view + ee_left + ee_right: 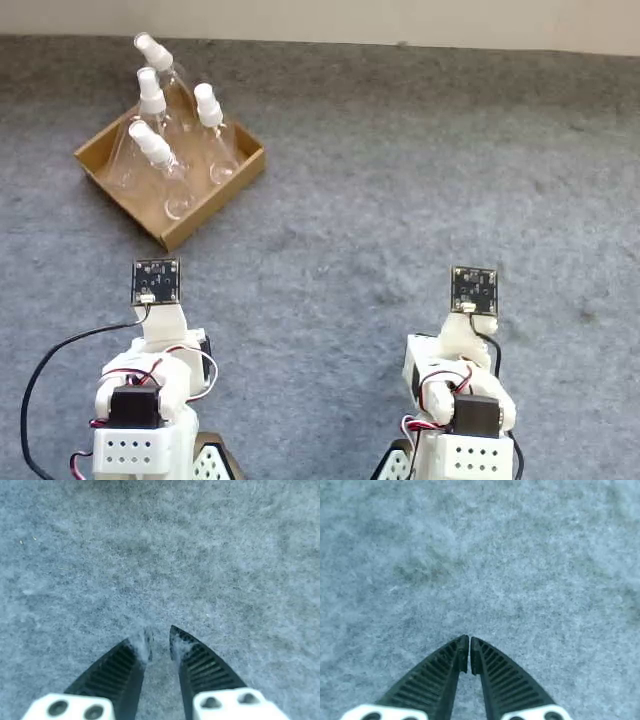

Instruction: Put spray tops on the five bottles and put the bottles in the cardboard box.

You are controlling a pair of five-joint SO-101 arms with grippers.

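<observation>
Bottles (216, 140) in cardboard box (215, 205), perhaps four, bodies overlapping; left pincer (160, 639) narrowly parted, right pincer (469, 645) closed.

Grey, felt-covered table (420, 160) right beneath the fingers (125, 665) of the left gripper (160, 639). Resting on it, well ahead of those fingers and clear of them, a cardboard box (215, 205).

bottles (215, 150): clear glossy plastic | cardboard box (215, 204): matt brown card | table (420, 160): rough grey felt

White arms (140, 445), black ribbed fingers (437, 677), black and red cables (33, 385)
</observation>
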